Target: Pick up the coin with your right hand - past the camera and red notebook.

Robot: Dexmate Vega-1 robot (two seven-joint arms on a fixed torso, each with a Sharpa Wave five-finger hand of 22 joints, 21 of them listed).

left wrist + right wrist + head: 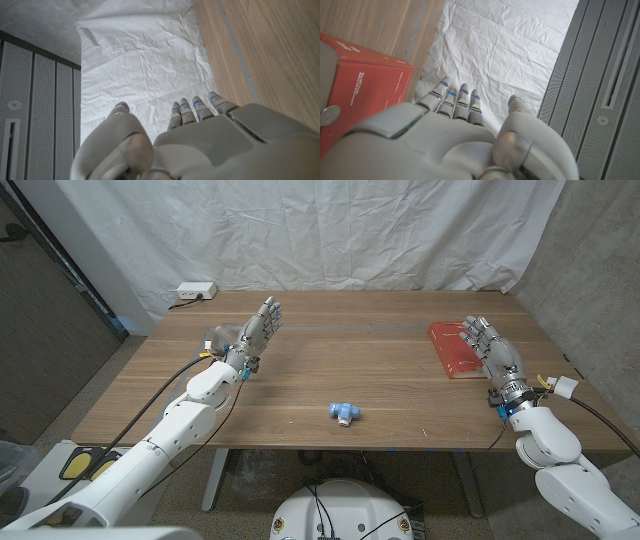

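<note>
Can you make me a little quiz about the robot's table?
1. True or false: the left hand holds the blue camera.
2. Which is nearest the right hand? A) notebook B) camera C) left hand
3. Fill in: the notebook's colour is ____.

Key: 1 false, the camera lies alone in the middle of the table. 2 A. 3 red.

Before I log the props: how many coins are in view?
1. A small silver round coin lies on the red notebook, seen in the right wrist view beside the right hand. Others may be hidden under that hand.
</note>
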